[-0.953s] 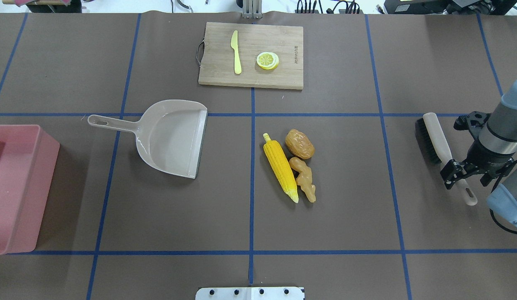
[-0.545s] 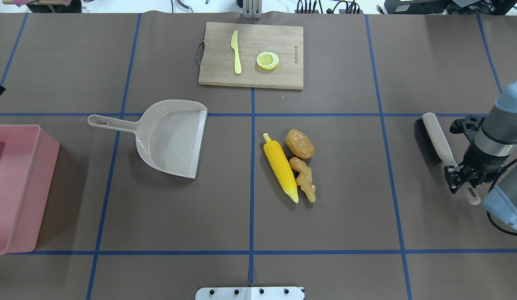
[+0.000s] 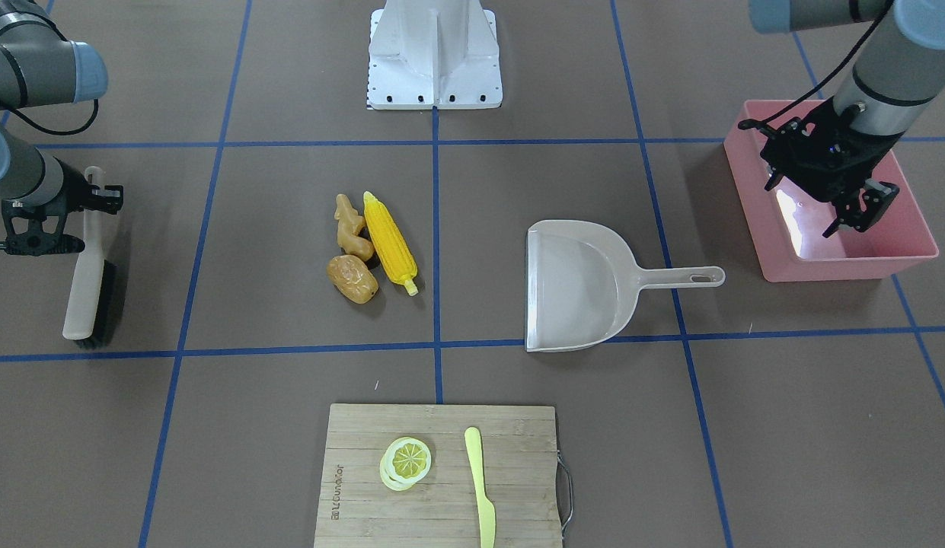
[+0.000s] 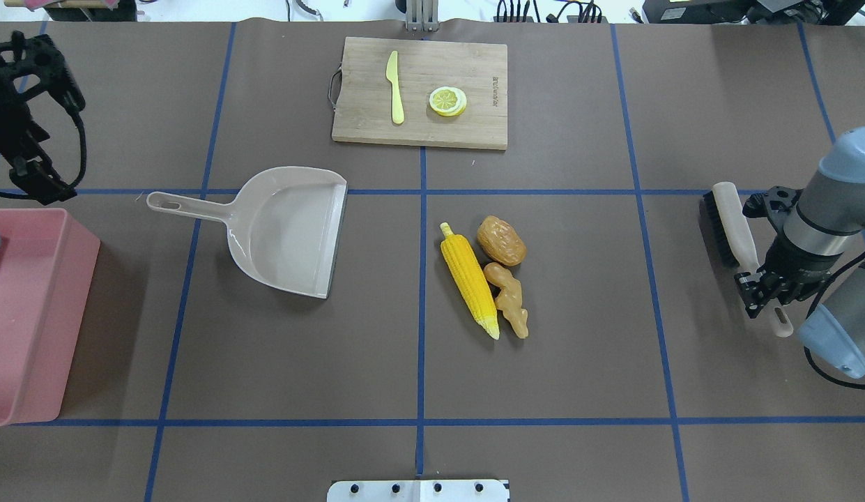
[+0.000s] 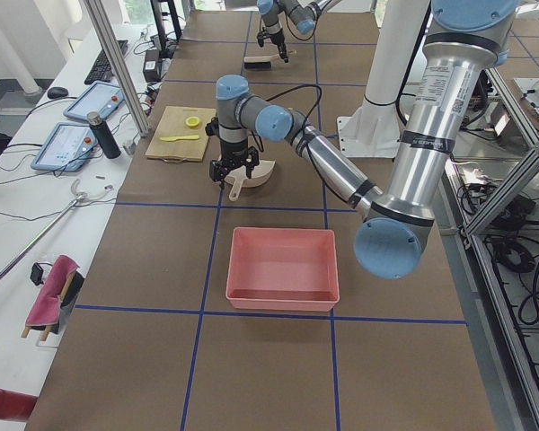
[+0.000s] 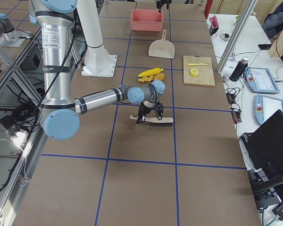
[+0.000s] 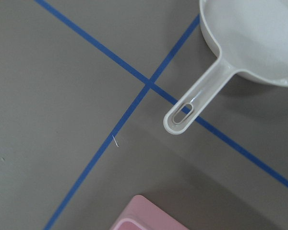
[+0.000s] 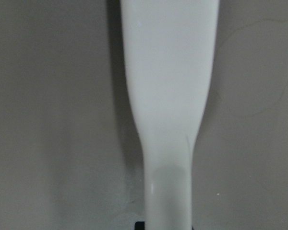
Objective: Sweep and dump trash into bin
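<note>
The trash lies together mid-table: a yellow corn cob (image 4: 470, 279), a tan ginger root (image 4: 509, 298) and a brown potato (image 4: 501, 240). Left of them the beige dustpan (image 4: 286, 230) rests with its mouth toward them and its handle (image 7: 197, 103) pointing at the pink bin (image 4: 28, 314) on the left edge. My left gripper (image 3: 860, 213) hangs open and empty, high over the bin's far end. At the right edge, my right gripper (image 4: 765, 293) is shut on the white handle (image 8: 168, 96) of the black-bristled brush (image 4: 732, 223).
At the back centre a wooden cutting board (image 4: 419, 93) carries a pale-yellow knife (image 4: 395, 87) and a lemon slice (image 4: 447, 101). The white robot base (image 3: 434, 53) stands at the near edge. Blue tape lines cross the brown table.
My left gripper has come into the overhead view at the top left. My right gripper has settled lower on the brush handle, and the brush has shifted slightly.
</note>
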Action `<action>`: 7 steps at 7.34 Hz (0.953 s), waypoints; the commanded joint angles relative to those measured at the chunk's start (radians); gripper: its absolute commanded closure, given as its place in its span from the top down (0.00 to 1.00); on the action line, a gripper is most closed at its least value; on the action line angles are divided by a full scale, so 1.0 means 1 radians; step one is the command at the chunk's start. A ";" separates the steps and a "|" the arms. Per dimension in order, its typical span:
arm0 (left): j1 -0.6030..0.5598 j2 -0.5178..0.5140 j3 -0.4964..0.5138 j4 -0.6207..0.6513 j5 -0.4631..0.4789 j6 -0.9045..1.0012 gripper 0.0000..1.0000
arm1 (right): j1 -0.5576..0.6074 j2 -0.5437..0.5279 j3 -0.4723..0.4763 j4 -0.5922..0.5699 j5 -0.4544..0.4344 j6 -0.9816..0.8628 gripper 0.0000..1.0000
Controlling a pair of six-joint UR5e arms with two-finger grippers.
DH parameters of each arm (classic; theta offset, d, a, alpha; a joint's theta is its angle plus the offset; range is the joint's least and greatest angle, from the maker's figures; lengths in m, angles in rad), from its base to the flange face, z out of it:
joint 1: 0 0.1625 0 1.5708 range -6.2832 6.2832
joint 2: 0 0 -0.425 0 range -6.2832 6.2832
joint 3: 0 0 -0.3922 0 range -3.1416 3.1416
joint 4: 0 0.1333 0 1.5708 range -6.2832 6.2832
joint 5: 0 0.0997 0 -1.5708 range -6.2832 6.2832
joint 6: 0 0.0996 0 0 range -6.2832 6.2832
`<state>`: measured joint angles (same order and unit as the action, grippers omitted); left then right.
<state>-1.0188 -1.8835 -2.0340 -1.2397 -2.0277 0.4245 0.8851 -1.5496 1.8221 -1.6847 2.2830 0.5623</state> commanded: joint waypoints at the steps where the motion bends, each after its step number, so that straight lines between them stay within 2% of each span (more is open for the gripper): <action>1: 0.096 -0.070 0.033 0.016 0.027 0.046 1.00 | 0.023 0.003 0.063 -0.006 0.001 0.002 0.00; 2: 0.103 -0.094 0.079 -0.027 0.020 0.046 1.00 | 0.038 -0.012 0.118 -0.004 0.025 0.001 0.00; 3: 0.142 -0.097 0.142 -0.141 0.020 0.048 1.00 | 0.044 -0.017 0.153 -0.003 0.088 0.001 0.00; 5: 0.146 -0.098 0.236 -0.210 0.021 0.176 0.99 | 0.026 -0.007 0.178 0.008 0.160 0.045 0.00; 6: 0.146 -0.091 0.276 -0.275 0.012 0.195 0.99 | -0.027 0.011 0.180 0.010 0.179 0.095 0.00; 7: 0.147 -0.066 0.313 -0.311 -0.035 0.194 0.99 | -0.084 0.061 0.178 0.010 0.176 0.163 0.00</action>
<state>-0.8732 -1.9710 -1.7717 -1.4947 -2.0239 0.5997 0.8648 -1.5341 1.9990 -1.6767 2.4493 0.6511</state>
